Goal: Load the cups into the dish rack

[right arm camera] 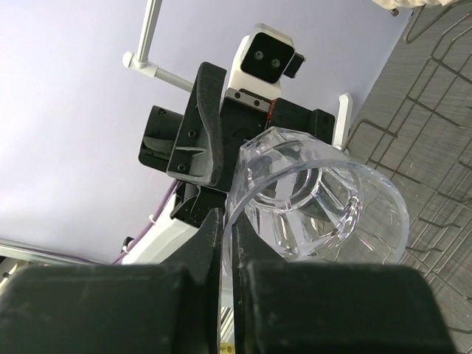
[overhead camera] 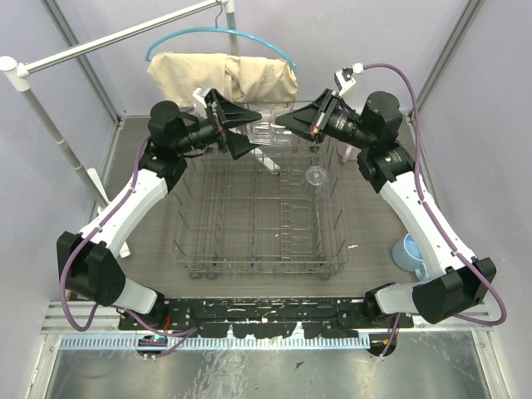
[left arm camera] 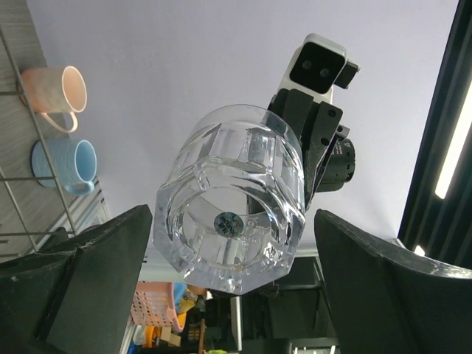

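A clear glass tumbler (overhead camera: 268, 129) hangs on its side above the far edge of the grey wire dish rack (overhead camera: 199, 249). My right gripper (overhead camera: 287, 121) is shut on its rim; in the right wrist view the gripper (right arm camera: 227, 230) pinches the tumbler (right arm camera: 324, 210) wall. My left gripper (overhead camera: 246, 133) is open, its jaws on either side of the tumbler's base without touching; the left wrist view shows the gripper (left arm camera: 232, 295) and the tumbler (left arm camera: 232, 203). A second tumbler (overhead camera: 317, 174) sits in the rack. A light blue mug (overhead camera: 407, 252) and a peach mug (left arm camera: 55, 90) stand on the table. The mauve mug is hidden.
A beige cloth (overhead camera: 224, 76) on a teal hanger hangs at the back. A white rail (overhead camera: 108, 40) crosses the upper left. The blue mug (left arm camera: 66, 164) stands right of the rack, near the right arm. Rack wires (right arm camera: 442, 44) lie below the held tumbler.
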Controlling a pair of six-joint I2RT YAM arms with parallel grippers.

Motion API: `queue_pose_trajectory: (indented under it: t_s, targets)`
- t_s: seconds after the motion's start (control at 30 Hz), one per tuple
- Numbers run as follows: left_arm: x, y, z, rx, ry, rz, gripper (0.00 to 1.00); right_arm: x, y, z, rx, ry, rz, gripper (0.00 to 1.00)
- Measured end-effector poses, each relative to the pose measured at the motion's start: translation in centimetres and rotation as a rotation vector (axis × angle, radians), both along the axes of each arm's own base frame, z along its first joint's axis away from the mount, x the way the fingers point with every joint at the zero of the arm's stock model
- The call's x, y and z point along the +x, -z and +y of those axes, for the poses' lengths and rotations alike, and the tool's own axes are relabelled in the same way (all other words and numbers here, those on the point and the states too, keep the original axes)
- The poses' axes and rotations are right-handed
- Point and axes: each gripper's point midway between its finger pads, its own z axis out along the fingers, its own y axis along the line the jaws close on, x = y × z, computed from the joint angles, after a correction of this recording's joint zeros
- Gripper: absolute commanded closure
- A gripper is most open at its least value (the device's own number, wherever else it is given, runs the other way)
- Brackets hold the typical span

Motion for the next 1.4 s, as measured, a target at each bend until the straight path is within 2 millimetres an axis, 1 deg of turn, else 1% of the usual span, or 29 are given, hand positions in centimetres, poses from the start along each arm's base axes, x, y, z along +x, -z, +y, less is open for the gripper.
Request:
queue_pose_trajectory:
  t_s: [0.1,0.2,0.57,0.73,0.77,0.83,0.87,0.93,0.97,1.03,1.17,1.23,1.27,1.33,1.4]
  targets:
    - [0.1,-0.1,0.6,0.0,-0.018,-0.001,0.08,0.0,0.1,0.0,-0.001,0.0,0.003,0.99]
    - [0.1,-0.3,1.0,-0.002,-0.029,-0.009,0.08,0.1,0.4,0.0,-0.001,0.0,0.01,0.99]
    - [0.2,0.1,1.0,0.009,-0.029,0.009,0.04,-0.1,0.9,-0.1,0.003,0.002,0.008,0.99]
    - [0.1,0.3,0.9,0.015,-0.027,0.013,0.06,-0.2,0.9,0.1,0.005,-0.001,0.011,1.0]
    - [0.1,0.3,0.9,0.015,-0.027,0.014,0.09,-0.2,0.9,0.2,0.005,-0.002,0.012,0.99]
    - [0.1,0.3,0.9,0.017,-0.028,0.015,0.23,-0.2,0.9,0.3,0.005,-0.003,0.013,0.99]
    - [0.1,0.4,0.9,0.019,-0.028,0.015,0.27,-0.2,0.8,0.3,0.009,-0.002,0.012,0.99]
    - [0.3,0.5,0.9,0.018,-0.029,0.02,0.31,-0.2,0.5,0.3,0.017,0.002,0.003,1.0]
    - [0.3,0.5,0.9,0.017,-0.03,0.019,0.37,-0.1,0.5,0.2,0.019,0.003,0.003,0.99]
    - [0.3,0.3,0.9,0.014,-0.031,0.013,0.46,-0.1,0.4,0.2,0.025,0.007,0.004,1.0]
    - [0.5,0.3,0.9,0.01,-0.033,0.004,0.71,0.1,0.4,0.2,0.037,0.009,-0.002,0.99]
    - [0.6,0.4,0.8,0.011,-0.034,0.005,0.8,0.1,0.5,0.3,0.038,0.011,0.0,0.94]
    - [0.6,0.6,0.8,0.011,-0.034,0.006,0.84,0.2,0.6,0.2,0.038,0.013,0.001,0.86]
    - [0.7,0.8,0.8,0.012,-0.035,0.008,0.9,0.2,0.9,0.2,0.029,0.015,0.005,0.57]
    - [0.7,1.1,0.8,0.016,-0.034,0.01,0.92,0.3,1.3,0.1,0.016,0.019,0.011,0.38]
